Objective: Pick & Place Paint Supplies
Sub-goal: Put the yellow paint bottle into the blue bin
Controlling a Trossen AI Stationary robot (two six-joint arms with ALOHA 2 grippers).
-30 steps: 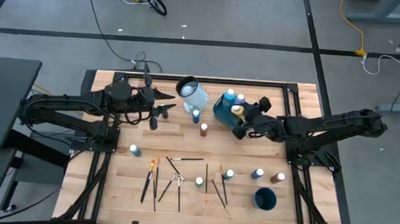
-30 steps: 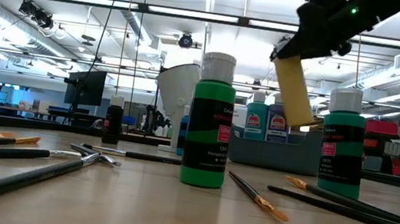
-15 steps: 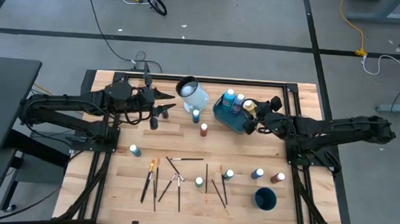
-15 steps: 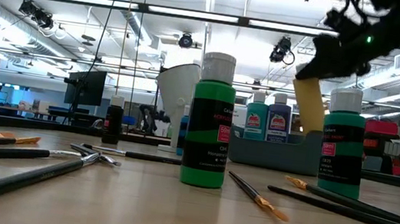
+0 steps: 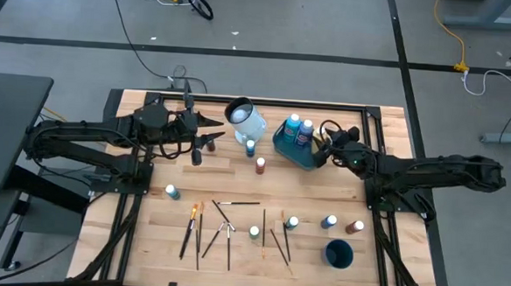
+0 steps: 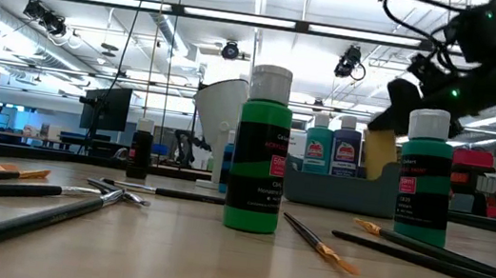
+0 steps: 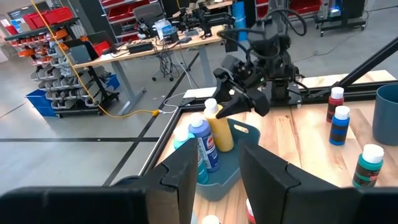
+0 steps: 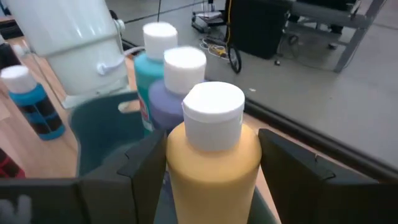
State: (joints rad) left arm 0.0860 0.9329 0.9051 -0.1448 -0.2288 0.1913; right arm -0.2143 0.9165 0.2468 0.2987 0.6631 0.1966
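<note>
You have three bottles in the teal tub (image 5: pixel 292 148): a teal one (image 8: pixel 149 62), a blue one (image 8: pixel 177 87), and the yellow bottle (image 8: pixel 214 155) your right gripper (image 5: pixel 322 147) holds. Its fingers are spread wide around the yellow bottle's body, which stands nearly upright in the tub on the side away from the white jug (image 5: pixel 246 119).

Out on the table (image 5: pixel 358 188) you can count eight more bottles in the high view: two just beside the tub on the jug's side, a dark one (image 5: pixel 197 155) below the left gripper (image 5: pixel 210 139), and five farther toward the front edge. About nine brushes (image 5: pixel 225 229) lie in a loose fan well in front of the tub. One dark blue cup (image 5: pixel 339 253) sits near the front right corner.

Your left gripper hovers beyond the jug from the tub, fingers partly apart, holding nothing.

The tub sits close to the table's back rail; bare wood between the tub and the brushes gives you room to move.
</note>
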